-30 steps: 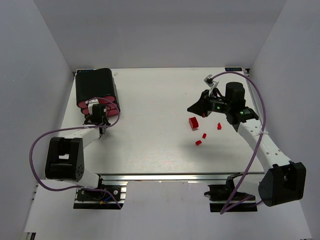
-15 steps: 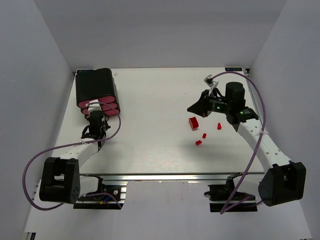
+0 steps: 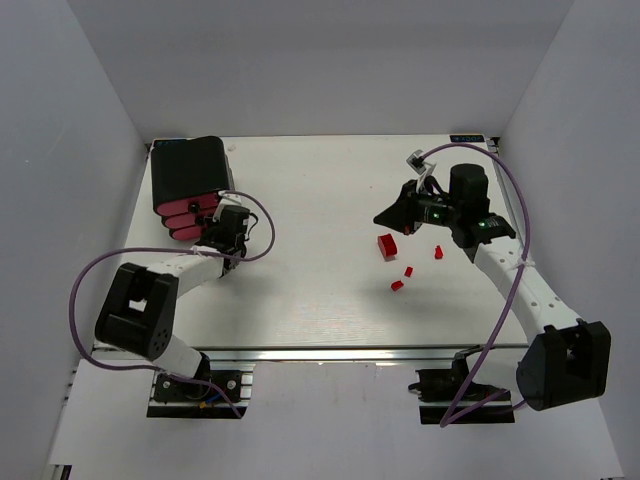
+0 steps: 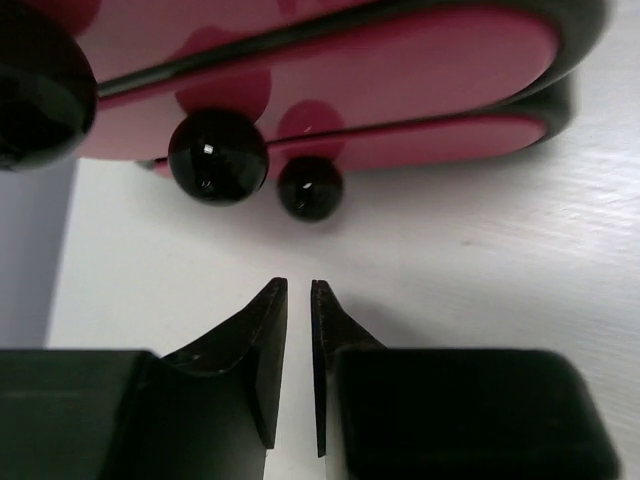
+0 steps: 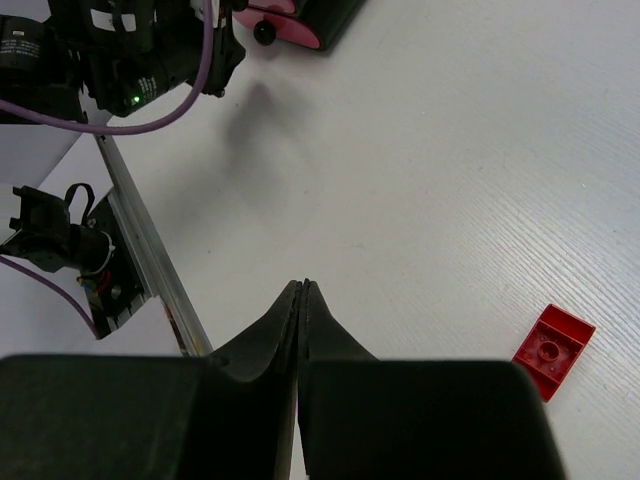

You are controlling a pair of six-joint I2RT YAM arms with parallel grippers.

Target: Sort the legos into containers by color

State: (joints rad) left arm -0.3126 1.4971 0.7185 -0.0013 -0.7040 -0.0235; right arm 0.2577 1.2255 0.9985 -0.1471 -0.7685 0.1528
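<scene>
Red legos (image 3: 386, 245) near closed right hand (image 3: 381, 217), well apart from left hand (image 4: 298, 292)

Just a plain white table (image 3: 320, 190) boxed in by pale grey walls (image 3: 320, 60) left, right and far, soft even light, aluminium rail (image 3: 330, 353) along its near edge.

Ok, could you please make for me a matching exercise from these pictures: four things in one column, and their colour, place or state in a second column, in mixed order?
Column 1
1. left claw
2. right claw
3. biggest lego
4. drawer knobs

Column 2
A. red, lying on the table
B. black and round
C. fingers pressed shut, holding nothing
D. narrow gap between the fingers, close in front of the pink drawers

Pairs: 1-D, 2-C, 3-A, 4-B
</scene>
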